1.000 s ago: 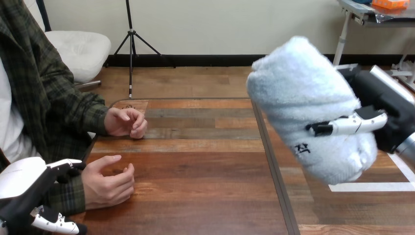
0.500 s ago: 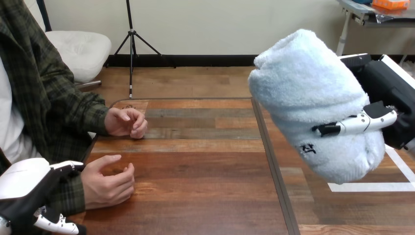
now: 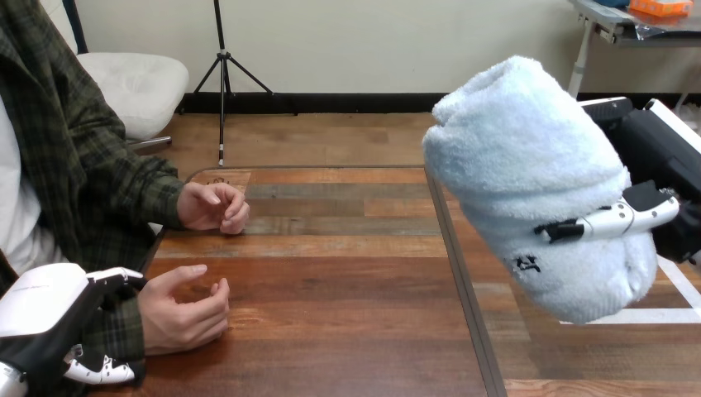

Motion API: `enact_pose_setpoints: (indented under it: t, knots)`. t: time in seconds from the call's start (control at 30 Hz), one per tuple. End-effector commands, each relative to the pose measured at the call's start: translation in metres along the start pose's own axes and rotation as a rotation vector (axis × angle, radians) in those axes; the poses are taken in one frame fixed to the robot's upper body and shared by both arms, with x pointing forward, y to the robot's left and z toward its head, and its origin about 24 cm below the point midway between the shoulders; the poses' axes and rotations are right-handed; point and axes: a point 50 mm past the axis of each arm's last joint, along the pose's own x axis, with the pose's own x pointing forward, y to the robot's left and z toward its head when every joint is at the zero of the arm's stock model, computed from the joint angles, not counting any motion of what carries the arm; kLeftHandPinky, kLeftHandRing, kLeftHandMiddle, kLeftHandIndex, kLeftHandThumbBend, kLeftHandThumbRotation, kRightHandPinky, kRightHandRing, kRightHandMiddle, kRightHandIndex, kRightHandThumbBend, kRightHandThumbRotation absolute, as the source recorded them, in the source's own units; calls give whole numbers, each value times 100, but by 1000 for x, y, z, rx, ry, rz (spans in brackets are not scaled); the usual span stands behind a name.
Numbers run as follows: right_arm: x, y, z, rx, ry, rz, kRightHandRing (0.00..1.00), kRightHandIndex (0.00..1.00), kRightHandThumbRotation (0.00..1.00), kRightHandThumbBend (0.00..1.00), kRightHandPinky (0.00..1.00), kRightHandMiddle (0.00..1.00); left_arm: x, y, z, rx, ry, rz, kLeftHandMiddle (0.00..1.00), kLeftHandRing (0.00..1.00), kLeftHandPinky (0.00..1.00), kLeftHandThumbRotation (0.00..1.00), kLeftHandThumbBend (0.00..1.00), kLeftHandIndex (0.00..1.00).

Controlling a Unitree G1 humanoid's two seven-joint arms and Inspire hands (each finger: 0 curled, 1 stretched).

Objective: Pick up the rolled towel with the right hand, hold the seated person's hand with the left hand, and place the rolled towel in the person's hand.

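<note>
While the right hand [image 3: 665, 153] holds the rolled towel [image 3: 529, 174] aloft within its curled fingers, the left hand [image 3: 41, 310] is still open beside the person's wrist [image 3: 124, 324].

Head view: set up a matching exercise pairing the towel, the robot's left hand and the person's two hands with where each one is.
Things:
1. towel
2. left hand
3. person's nearer hand
4. person's farther hand

Places:
a. resting on the table, near its far left corner
b. open beside the person's wrist, lower left
c. raised off the table, gripped by the right hand
d. on the table's near left part, half open and empty

Pairs: 1-c, 2-b, 3-d, 4-a
</note>
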Motion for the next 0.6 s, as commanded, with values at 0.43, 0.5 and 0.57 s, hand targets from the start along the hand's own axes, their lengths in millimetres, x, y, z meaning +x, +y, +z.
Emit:
enact_pose_setpoints:
  t: [0.43, 0.5, 0.57]
  knots:
    - [-3, -3, 33, -37, -118, 46, 13, 25, 0, 73, 7, 19, 11, -10, -4, 53, 0, 101, 60, 56, 53, 0, 100, 61]
    - [-3, -2, 33, -27, -116, 55, 13, 25, 0, 73, 7, 20, 11, -11, -4, 60, -7, 111, 58, 55, 52, 0, 100, 60]
    - [-4, -1, 33, -18, -116, 69, 13, 26, 0, 73, 7, 20, 11, -12, -3, 66, -15, 122, 57, 54, 51, 0, 100, 58]
